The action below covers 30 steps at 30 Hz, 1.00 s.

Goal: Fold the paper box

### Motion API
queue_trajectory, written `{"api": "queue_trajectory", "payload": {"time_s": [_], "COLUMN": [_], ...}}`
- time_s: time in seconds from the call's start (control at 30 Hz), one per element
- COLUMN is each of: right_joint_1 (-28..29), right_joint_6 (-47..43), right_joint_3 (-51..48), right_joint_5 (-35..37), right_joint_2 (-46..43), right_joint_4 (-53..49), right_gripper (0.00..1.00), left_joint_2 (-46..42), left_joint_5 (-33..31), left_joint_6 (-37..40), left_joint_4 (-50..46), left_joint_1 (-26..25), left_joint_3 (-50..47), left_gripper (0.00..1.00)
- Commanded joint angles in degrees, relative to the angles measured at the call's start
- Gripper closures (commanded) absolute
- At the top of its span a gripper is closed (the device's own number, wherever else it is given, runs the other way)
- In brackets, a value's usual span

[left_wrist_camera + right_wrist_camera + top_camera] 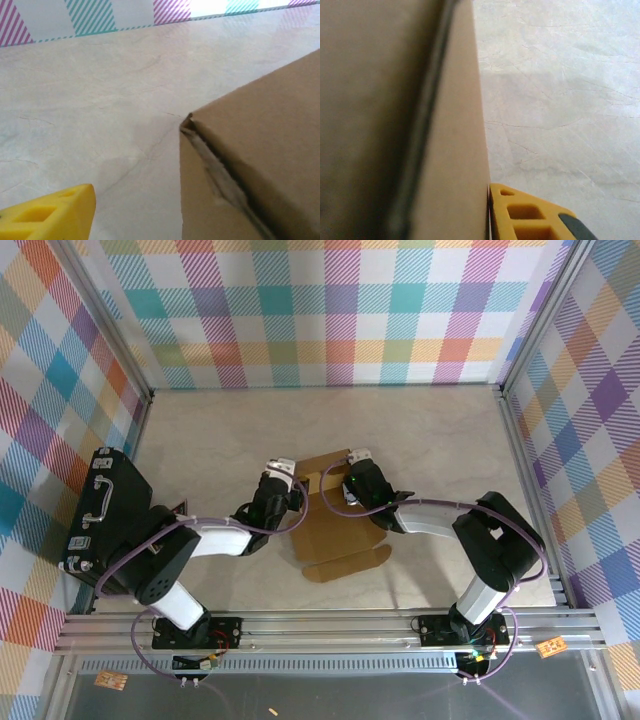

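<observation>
Top cam: the paper box [340,532] sits mid-table [430,430], right btwn the two arms. Plain brown corrugated card. Near half lies flat w/ a notched, tabbed edge facing the arm bases; far end is folded up into a raised wall. Left gripper [279,470] is at the box's far-left corner, right gripper [356,456] at the far-right of that raised wall. Black case [105,510] w/ handle is parked at the left edge, well apart from the box.

Left wrist cam: a box corner [260,150] comes in from the right, two brown panels meeting at a point. The seam btwn them gapes a little, w/ rough fluted edge showing inside. One yellow finger [55,216] sits low-left, w/ bare marbled tabletop btwn it & the card. Jaws apart, nothing in them. Plaid wall [90,15] runs along the far edge.

Right wrist cam: v. close & blurry. A brown panel [380,125] stands upright on the left, w/ a dark line running down it; fold or edge, can't tell. Yellow finger [525,216] is pressed flat against the card's face, partner hidden behind the panel. Reads as pincer clamped on the box wall. Pale tabletop off to the right.
</observation>
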Motion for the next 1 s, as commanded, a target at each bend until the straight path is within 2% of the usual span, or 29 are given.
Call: {"api": "queue_trajectory", "payload": {"time_s": [0.0, 0.23, 0.33, 0.47, 0.53, 0.6, 0.73, 0.8, 0.97], "right_joint_1": [0.2, 0.2, 0.2, 0.2, 0.2, 0.1, -0.3, -0.4, -0.5], "right_joint_6": [2.9, 4.5, 3.8, -1.6, -3.5, -6.2, -11.1, -14.2, -19.2], "right_joint_3": [2.4, 4.1, 4.9, 6.9, 9.4, 11.7, 18.0, 23.4, 32.4], "right_joint_5": [1.2, 1.7, 1.2, -1.3, -2.2, -4.9, -8.5, -11.3, -14.7], "right_joint_2": [0.0, 0.2, 0.3, 0.5, 1.0, 1.7, 4.4, 7.4, 12.6], "right_joint_4": [-2.4, -5.8, -6.6, -8.5, -11.4, -14.3, -22.1, -29.2, -39.9], "right_gripper": [0.84, 0.84, 0.84, 0.84, 0.84, 0.84, 0.83, 0.82, 0.83], "left_joint_2": [-4.9, -18.2, -23.9, -29.1, -29.7, -29.5, -28.5, -26.8, -22.0], "left_joint_5": [3.7, 10.8, 16.9, 15.5, 15.6, 18.6, 26.3, 29.5, 33.8], "left_joint_6": [-3.3, -8.9, -9.1, -13.2, -15.9, -18.8, -24.4, -25.8, -24.3], "left_joint_4": [-3.3, -9.0, -16.6, -29.7, -38.1, -44.2, -46.1, -46.8, -51.2], "left_joint_1": [0.4, 1.1, 1.4, 2.5, 4.8, 8.8, 17.5, 21.5, 23.8], "left_joint_3": [-3.5, -9.3, -7.7, -2.8, 1.0, 4.4, 5.6, 7.3, 15.3], "left_gripper": [0.29, 0.24, 0.23, 0.23, 0.23, 0.23, 0.24, 0.24, 0.25]}}
